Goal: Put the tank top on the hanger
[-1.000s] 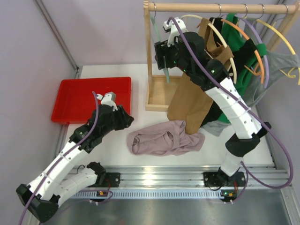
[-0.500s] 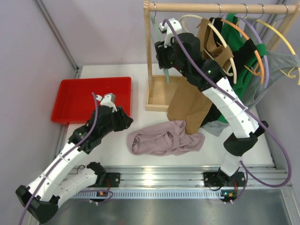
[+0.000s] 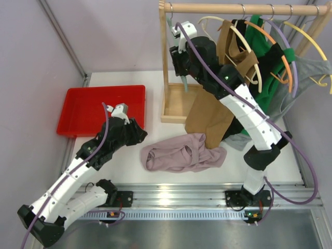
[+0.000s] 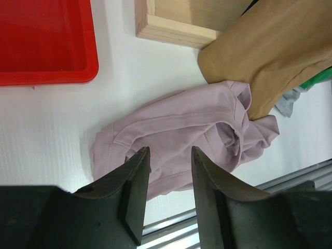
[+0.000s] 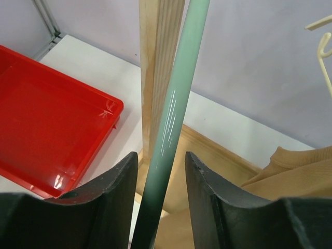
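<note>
This is a robotics lab test cell. Plain lilac partition walls (image 3: 114, 36) stand behind the right end effector (image 3: 179, 65). A white tabletop (image 3: 129, 171) lies under the left end effector (image 3: 137, 132), with an aluminium extrusion rail (image 3: 176, 196) nearer than it. A small wooden garment rack (image 3: 238, 8) stands over the right one.

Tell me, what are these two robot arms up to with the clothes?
Two robot arms are set to put a top on a hanger. The right gripper is up at the wooden rack, its fingers either side of the mint-green hanger that hangs there; whether it is pinching it yet is unclear. The mauve tank top lies crumpled on the table, not on any hanger. The left gripper hovers open close to it, holding nothing.
</note>
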Robot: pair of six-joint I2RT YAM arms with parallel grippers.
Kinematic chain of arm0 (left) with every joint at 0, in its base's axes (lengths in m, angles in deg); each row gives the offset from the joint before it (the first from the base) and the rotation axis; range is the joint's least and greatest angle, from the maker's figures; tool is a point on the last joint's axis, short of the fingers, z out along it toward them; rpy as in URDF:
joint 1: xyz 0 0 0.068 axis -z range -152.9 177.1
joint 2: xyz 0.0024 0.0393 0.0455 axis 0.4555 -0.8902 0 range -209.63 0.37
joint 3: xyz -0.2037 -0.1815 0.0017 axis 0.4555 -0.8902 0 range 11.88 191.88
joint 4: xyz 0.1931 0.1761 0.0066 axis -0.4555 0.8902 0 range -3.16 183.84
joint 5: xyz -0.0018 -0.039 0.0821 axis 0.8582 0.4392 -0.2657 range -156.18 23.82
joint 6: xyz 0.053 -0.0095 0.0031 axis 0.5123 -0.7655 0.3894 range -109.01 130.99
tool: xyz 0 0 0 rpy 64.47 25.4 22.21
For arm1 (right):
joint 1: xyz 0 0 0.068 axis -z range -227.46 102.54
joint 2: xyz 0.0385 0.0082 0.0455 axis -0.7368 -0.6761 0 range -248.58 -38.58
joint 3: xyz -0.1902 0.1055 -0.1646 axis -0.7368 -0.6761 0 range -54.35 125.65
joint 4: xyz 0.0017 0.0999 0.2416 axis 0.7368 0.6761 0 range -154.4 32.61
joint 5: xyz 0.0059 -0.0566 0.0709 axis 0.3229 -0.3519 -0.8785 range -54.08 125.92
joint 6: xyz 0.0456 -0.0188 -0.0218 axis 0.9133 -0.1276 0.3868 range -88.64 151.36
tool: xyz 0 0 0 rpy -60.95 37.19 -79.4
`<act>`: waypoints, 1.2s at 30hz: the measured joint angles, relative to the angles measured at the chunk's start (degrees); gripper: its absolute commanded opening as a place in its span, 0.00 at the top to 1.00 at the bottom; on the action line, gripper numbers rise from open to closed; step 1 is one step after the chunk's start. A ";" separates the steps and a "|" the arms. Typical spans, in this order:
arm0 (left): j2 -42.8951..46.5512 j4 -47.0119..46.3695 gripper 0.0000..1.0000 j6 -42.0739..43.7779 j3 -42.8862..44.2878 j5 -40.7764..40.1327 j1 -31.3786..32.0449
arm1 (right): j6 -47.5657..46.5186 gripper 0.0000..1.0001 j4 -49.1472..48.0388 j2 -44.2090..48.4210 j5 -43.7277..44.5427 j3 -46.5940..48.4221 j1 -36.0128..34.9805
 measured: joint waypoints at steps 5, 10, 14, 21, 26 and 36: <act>0.00 0.00 0.57 0.00 -0.07 0.02 0.00 | -0.02 0.68 0.42 -0.33 0.79 0.00 -0.26; 0.00 0.00 0.57 0.00 -0.11 0.02 0.00 | 0.13 0.80 0.44 -0.33 3.39 0.02 -0.87; 0.00 -0.02 0.57 0.00 -0.20 0.02 0.00 | 0.68 0.92 0.33 -0.33 6.54 0.02 -0.83; -0.04 -0.02 0.57 0.00 -0.42 0.04 0.00 | 0.68 1.00 0.04 -0.33 9.01 0.02 -1.09; -0.26 -0.02 0.57 0.00 -0.63 0.04 0.00 | 0.66 1.00 -1.68 0.63 10.38 -1.49 -1.14; -0.61 -0.09 0.57 0.00 -0.76 0.28 0.00 | 1.97 1.00 -5.88 3.89 12.22 -5.81 -1.20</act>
